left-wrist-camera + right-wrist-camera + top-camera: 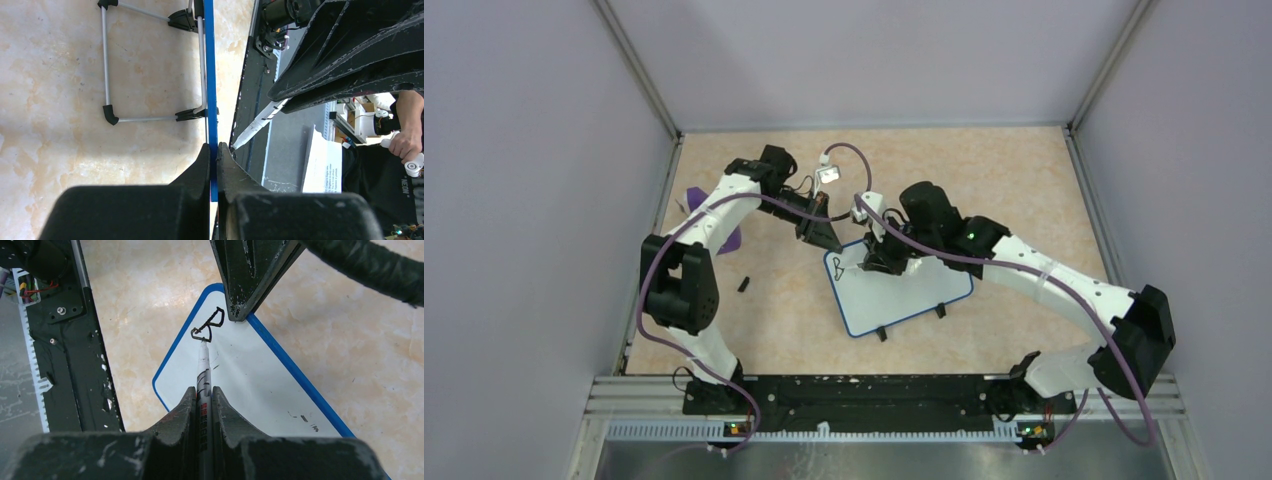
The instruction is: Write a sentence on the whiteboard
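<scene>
The whiteboard [902, 292], white with a thin blue frame and two black feet, is held up off the table in the middle. My left gripper [829, 240] is shut on its far blue edge [211, 100], seen edge-on in the left wrist view. My right gripper [886, 258] is shut on a grey marker [203, 375] whose tip touches the board [240, 375]. Of the sentence, only a black letter "B" [209, 324] shows, near the board's corner; it also shows in the top view [836, 265]. The left fingers [250, 275] hang just beside the letter.
A purple wedge-shaped piece [694, 197] lies behind the left arm at the left wall. A small black cap [744, 284] lies on the table left of the board. The enclosure walls ring the table. The metal base rail [844, 392] runs along the near edge.
</scene>
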Available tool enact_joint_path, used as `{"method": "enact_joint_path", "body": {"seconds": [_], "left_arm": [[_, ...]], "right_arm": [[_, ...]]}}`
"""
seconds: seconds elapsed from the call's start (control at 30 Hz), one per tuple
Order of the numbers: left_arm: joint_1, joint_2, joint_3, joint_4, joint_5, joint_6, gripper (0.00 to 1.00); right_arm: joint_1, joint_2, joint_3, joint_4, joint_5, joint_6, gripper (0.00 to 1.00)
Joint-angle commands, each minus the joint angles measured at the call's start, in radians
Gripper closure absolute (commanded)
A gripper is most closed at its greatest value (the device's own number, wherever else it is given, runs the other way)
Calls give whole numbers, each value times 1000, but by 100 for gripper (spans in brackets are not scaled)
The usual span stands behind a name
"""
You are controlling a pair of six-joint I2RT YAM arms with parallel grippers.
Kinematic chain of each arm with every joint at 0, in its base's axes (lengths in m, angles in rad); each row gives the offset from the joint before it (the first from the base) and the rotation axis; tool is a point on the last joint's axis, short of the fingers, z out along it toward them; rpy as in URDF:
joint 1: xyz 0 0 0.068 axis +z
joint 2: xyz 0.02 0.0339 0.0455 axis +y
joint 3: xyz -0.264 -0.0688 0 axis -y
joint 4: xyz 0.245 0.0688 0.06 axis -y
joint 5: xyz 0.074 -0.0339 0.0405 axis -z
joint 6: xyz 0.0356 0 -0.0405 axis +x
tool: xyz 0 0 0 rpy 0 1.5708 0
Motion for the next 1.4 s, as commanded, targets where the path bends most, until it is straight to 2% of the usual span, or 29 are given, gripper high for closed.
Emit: {"method": "enact_joint_path", "body": {"seconds": [0.0, 0.77, 1.37], "left_arm": [[-34, 8, -11, 26, -34, 29, 100], [-36, 1, -16, 24, -36, 31, 100], [-36, -4, -20, 27, -42, 28, 100]], "right_arm": [[-1, -21, 9, 38, -2, 3, 100], [16, 22, 27, 50, 99, -3, 100], [16, -25, -31, 18, 138, -29, 100]]}}
